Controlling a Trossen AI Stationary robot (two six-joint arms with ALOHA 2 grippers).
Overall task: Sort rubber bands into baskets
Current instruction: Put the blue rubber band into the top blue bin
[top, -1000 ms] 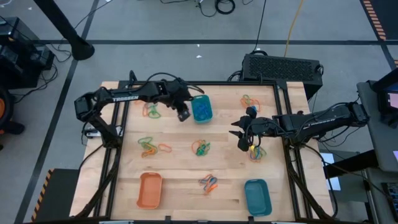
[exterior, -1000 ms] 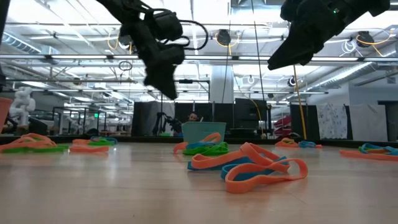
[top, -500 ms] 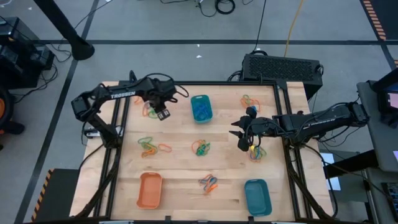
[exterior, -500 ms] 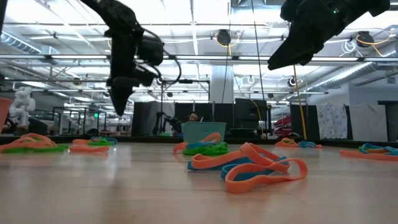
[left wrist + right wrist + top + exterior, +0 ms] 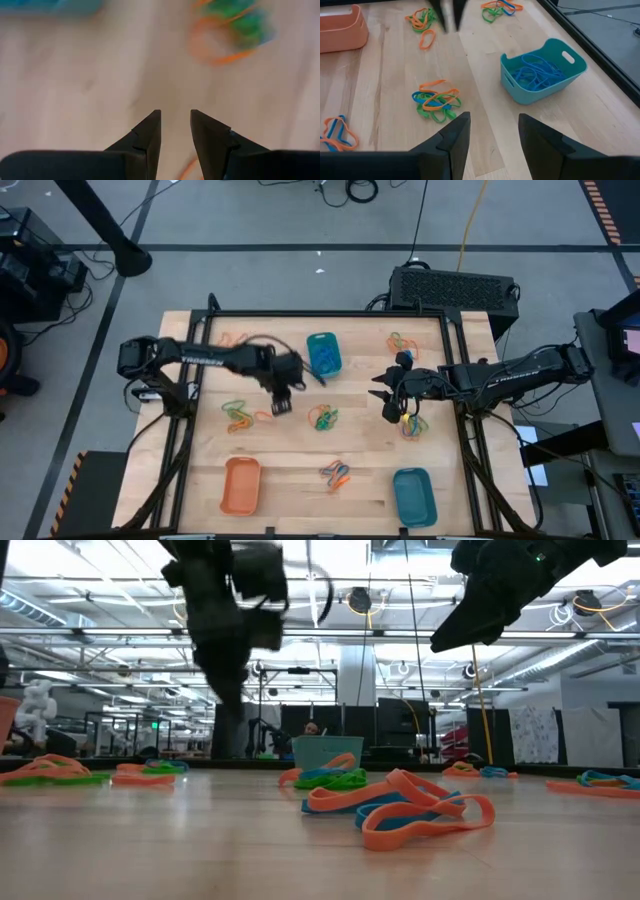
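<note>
High view: my left gripper [image 5: 281, 406] has swung from the far teal basket [image 5: 324, 353] toward table centre, fingers slightly parted and empty, probably seeking another rubber band [image 5: 323, 418]; right gripper [image 5: 386, 396] waits open, empty.

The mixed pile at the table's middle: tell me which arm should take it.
Probably left. The left gripper, open and empty, hangs just beside the pile; the right gripper waits farther off toward the table's right.
</note>
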